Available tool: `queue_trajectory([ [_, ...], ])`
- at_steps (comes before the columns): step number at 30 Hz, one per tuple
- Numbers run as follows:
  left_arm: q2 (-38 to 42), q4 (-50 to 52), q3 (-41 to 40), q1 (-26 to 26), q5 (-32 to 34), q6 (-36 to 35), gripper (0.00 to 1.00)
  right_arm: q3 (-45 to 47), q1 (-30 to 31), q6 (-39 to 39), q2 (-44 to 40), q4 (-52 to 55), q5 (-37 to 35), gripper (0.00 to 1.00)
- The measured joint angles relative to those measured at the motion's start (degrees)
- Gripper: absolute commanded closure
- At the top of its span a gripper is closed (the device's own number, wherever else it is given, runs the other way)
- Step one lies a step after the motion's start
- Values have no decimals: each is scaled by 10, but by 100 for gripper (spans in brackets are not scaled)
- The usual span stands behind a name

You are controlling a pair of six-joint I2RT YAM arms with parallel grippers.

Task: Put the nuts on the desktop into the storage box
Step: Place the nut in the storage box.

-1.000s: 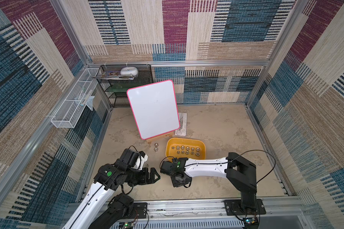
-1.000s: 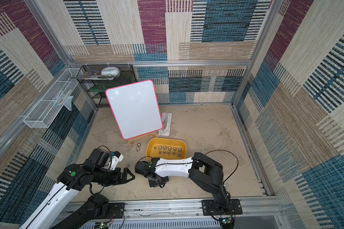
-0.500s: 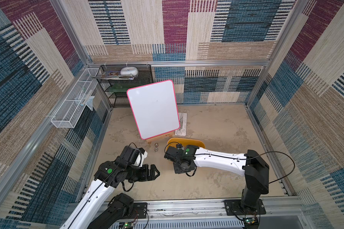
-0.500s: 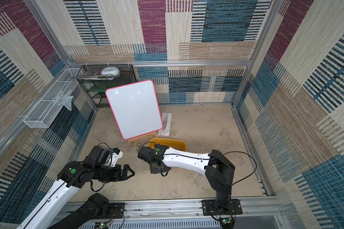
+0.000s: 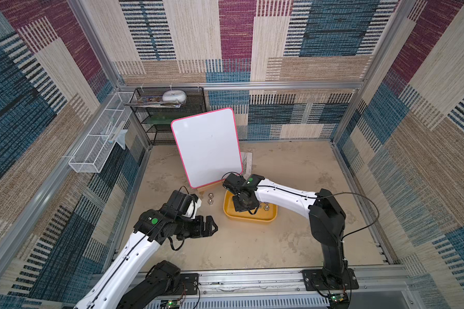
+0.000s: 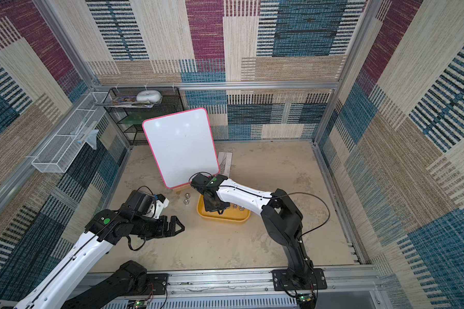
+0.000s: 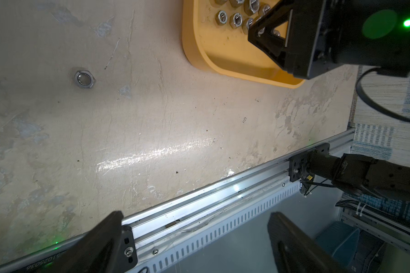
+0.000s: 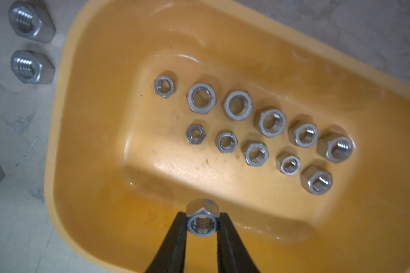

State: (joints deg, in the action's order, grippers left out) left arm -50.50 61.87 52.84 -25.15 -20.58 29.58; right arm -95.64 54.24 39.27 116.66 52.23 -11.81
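Observation:
My right gripper (image 8: 202,216) is shut on a silver nut (image 8: 201,224) and hangs over the near end of the yellow-orange storage box (image 8: 85,165). Several nuts (image 8: 237,105) lie in two rows on the box floor. Beside the box, two nuts (image 8: 30,22) lie on the beige desktop (image 5: 292,240), showing in both top views (image 5: 210,198) (image 6: 186,198). In the left wrist view a flat nut (image 7: 84,79) lies alone on the desktop. My left gripper (image 5: 212,226) (image 7: 197,236) stands open and empty, left of the box (image 5: 252,218) near the front.
A pink-framed whiteboard (image 5: 206,147) stands propped just behind the box. A black mesh shelf (image 5: 169,112) fills the back left corner and a white wire basket (image 5: 99,144) hangs on the left wall. Aluminium rails (image 5: 252,275) edge the front.
My right gripper has moved from the desktop in front of the box to over the box. The left arm has barely shifted.

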Motion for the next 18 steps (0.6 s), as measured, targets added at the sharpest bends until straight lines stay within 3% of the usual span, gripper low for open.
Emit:
queue_trajectory([
  [18, -1, 0, 5, 31, 71, 0, 0, -92, -26, -71, 115, -17, 39, 73],
])
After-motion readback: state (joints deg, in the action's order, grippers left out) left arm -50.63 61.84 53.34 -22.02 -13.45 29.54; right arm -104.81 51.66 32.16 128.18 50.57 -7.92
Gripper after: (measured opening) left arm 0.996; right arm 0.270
